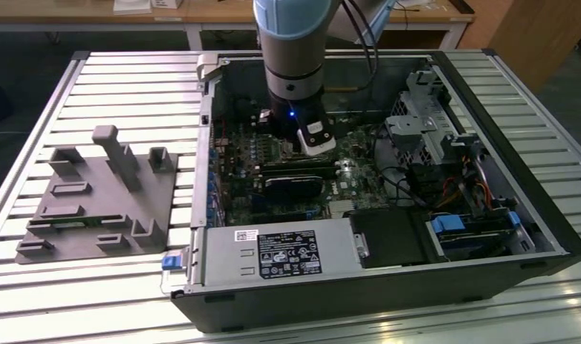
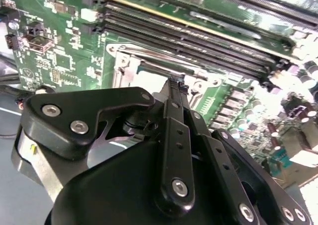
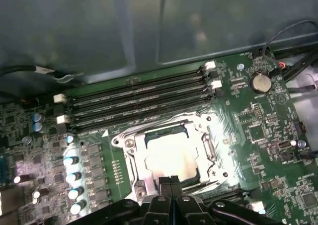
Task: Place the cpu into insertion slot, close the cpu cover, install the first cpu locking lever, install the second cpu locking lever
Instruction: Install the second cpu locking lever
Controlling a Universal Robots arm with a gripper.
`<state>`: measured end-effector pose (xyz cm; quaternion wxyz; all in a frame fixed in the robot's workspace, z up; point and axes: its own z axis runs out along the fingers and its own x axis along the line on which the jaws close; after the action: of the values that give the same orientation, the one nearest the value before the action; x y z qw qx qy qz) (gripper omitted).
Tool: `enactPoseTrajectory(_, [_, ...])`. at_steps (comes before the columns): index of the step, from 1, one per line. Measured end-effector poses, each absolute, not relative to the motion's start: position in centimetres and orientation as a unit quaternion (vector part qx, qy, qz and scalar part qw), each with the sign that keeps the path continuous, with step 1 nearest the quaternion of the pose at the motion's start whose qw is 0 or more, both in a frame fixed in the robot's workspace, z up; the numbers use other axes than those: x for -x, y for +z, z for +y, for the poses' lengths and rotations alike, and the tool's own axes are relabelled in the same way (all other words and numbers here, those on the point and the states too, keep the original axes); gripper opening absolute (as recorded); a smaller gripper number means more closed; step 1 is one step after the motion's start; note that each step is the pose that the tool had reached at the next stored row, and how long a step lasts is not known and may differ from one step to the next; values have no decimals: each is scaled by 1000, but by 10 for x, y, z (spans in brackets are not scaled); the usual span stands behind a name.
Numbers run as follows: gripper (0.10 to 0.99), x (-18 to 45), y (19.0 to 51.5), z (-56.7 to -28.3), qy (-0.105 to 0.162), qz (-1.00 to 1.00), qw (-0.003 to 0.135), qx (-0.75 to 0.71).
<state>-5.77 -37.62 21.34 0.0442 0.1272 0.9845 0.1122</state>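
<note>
The black two-finger gripper has its fingertips pressed together with nothing between them, poised directly over the near edge of the insertion slot, the square silvery-rimmed socket on the green motherboard. In the first wrist view the cpu, a pale silvery-beige square chip, lies seated flat in that socket, framed by the cpu cover, a thin silvery metal plate with an open window, lying down around the chip. Whether the locking levers are latched cannot be told. Long black memory slots run just beside the socket. In the second wrist view the closed fingertips sit close above the socket's metal rim. In the exterior view the grey-and-blue robot arm reaches down into the open black computer case, which rests on a slatted metal table beside a grey moulded fixture block.
</note>
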Motion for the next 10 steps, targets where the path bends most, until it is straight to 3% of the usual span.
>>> enactPoseTrajectory(10, [106,49,213,-358,111,985,44,-127])
